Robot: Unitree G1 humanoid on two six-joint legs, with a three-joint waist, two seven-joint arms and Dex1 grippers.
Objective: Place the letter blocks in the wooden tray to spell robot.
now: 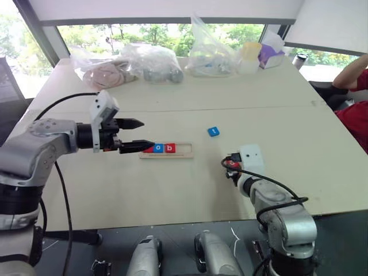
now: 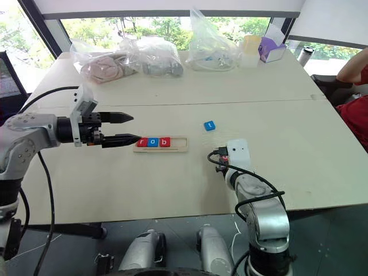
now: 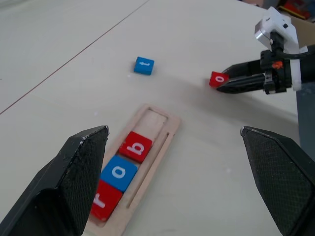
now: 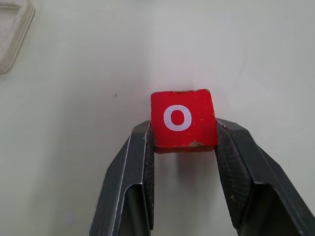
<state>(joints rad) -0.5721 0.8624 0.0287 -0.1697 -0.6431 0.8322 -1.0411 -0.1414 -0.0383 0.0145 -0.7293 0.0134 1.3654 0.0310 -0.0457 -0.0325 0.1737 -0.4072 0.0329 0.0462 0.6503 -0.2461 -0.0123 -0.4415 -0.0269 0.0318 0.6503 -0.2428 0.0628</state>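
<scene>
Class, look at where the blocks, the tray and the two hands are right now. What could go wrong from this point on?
1. The right hand grips the red o block only by its near edge, so it might pivot or slip in transit.
2. The open left hand hovers at the wooden tray's filled end and could bump the r, o, b blocks or the arriving arm.
3. The blue t block lies loose past the tray; a passing hand could knock it.

Head stereo looks down over table; wrist cams close, sharing tray.
</scene>
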